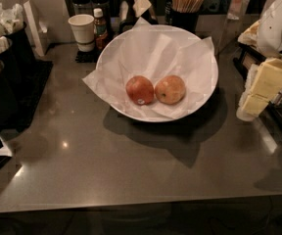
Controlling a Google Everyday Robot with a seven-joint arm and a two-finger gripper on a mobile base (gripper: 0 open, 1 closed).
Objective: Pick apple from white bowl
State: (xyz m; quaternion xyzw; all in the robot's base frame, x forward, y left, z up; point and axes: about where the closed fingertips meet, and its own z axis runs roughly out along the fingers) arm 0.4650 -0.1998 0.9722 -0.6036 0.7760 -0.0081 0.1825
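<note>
Pale yellow-orange apple (170,89) sits untouched in the wide white paper-lined bowl (208,94); my cream gripper (259,88) hangs just right of it, can't tell if it's open

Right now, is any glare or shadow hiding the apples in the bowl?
No: in the camera view the apple and the redder apple are evenly lit in the white bowl; the bowl's shadow falls on the counter in front of it; one small glare spot lies on the counter front left; the hand hangs right of the bowl.
</note>
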